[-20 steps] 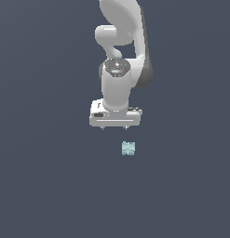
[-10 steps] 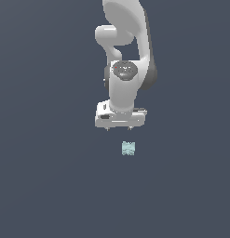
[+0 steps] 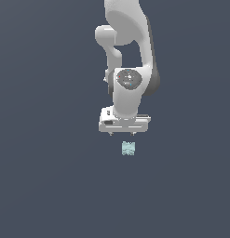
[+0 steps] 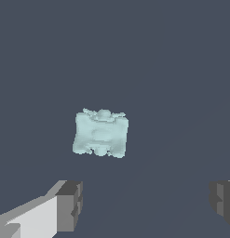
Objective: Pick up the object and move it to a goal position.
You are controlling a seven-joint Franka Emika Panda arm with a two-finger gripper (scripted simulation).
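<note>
Fingers (image 4: 70,204) spread wide, nothing between them; you see one grey pad on each side of the wrist view, well apart. Gripper (image 3: 122,133) hangs pointing down from the white arm (image 3: 130,56). Object (image 3: 128,148) sits just below the gripper in the exterior view, a touch toward that view's right, not touching it. Small, pale teal, lumpy, matte, with little nubs along two edges. It rests on the plain dark grey floor (image 3: 46,176). Wrist view shows the object (image 4: 101,133) ahead of the fingertips, clear of both.

White rounded arm (image 3: 128,56), grey-tipped claw (image 3: 123,132)
</note>
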